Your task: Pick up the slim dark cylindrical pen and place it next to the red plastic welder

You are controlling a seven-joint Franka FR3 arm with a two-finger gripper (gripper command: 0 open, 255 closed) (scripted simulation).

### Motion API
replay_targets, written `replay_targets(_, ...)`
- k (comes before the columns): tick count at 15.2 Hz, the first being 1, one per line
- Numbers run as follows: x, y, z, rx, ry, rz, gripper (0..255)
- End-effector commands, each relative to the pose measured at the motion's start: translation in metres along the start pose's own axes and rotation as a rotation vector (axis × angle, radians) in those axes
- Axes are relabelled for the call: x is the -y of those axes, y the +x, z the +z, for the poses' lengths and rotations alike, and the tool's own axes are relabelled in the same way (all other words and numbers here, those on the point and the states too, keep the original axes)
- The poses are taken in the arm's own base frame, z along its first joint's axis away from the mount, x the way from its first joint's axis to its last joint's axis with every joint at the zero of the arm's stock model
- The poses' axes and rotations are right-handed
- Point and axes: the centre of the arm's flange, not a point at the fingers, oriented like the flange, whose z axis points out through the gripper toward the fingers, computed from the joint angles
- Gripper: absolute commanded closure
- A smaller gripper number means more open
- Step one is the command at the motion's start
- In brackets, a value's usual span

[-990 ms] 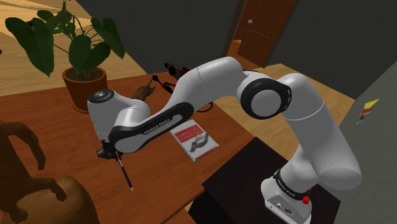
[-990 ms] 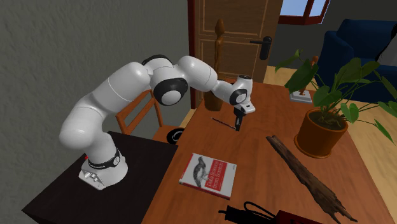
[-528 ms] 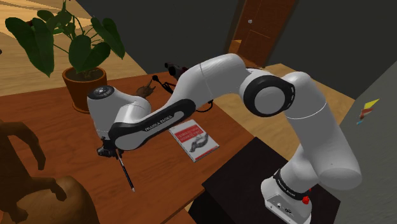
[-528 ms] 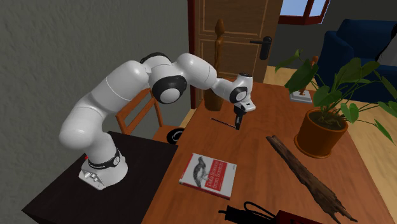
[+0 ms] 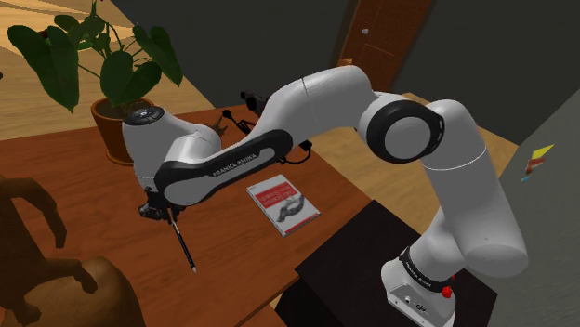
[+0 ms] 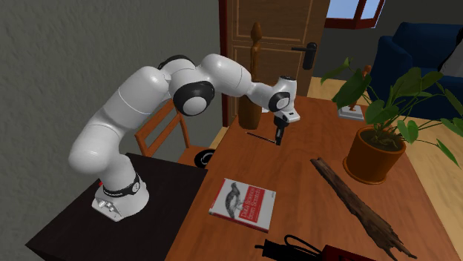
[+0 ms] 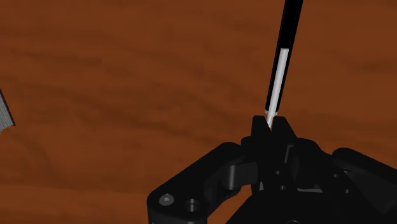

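A: Step in hand?
B: Pickup. Pincer (image 7: pixel 270 122) clenched on one end of the pen (image 7: pixel 283 57), low over the surface's (image 5: pixel 84 200) near part.
A: Next?
B: Lift clear, carry past the book (image 5: pixel 283 204) to the welder (image 5: pixel 251 98), far end; set alongside.

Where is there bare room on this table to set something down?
Widest bare patch: the brown wooden table between the white-and-red book and the long brown bark piece. A smaller one lies between the claw, shut on the slim black pen, and the terracotta plant pot. It is crowded around the dark red tool with black cables.
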Motion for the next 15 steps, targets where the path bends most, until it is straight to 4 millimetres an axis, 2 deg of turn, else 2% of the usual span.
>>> replay_targets(1,-0.001,0.001,-0.010,0.000,0.000,0.000,255)
replay_targets(15,-0.004,0.003,-0.084,0.000,0.000,0.000,255)
